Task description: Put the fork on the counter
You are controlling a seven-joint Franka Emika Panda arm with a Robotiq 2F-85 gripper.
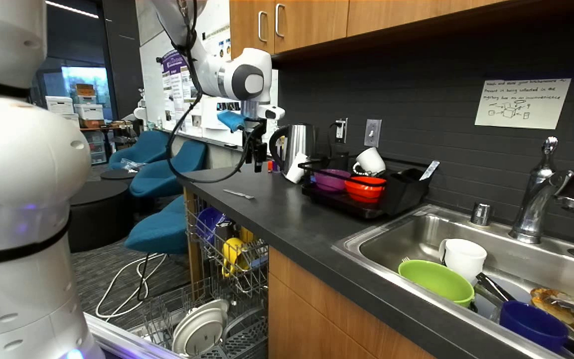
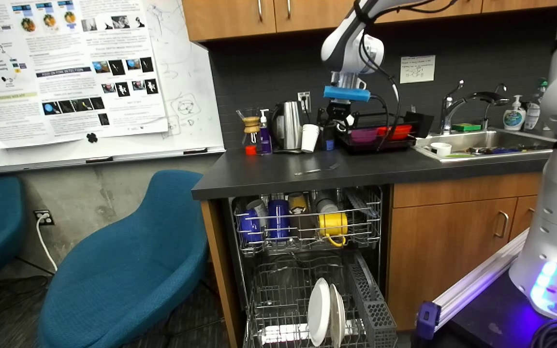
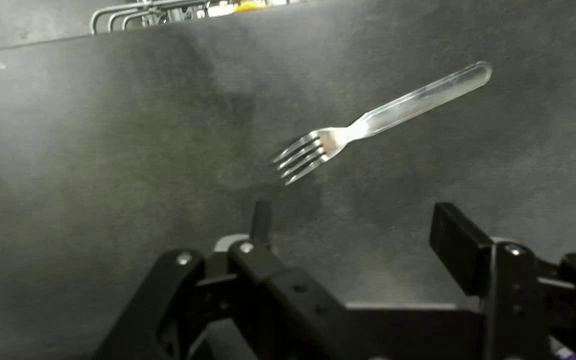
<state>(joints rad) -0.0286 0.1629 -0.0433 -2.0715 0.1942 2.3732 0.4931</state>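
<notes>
counter (image 1: 287,217), dark grey, bears the fork (image 3: 383,118), teal chairs (image 2: 133,263) nearby.

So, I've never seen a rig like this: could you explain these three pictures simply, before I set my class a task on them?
The machine is a white, jointed robot arm with a black, two-fingered hand at its end. Two pictures come from cameras outside the robot, viewing the scene from different places. The third comes from a camera on its wrist, looking down at the dark counter. A fork lies there, its tines pointing to the lower left of that wrist view. Both exterior views also show a steel kettle, a tilted white cup and a black dish rack on the counter. The hand is open and holds nothing.
</notes>
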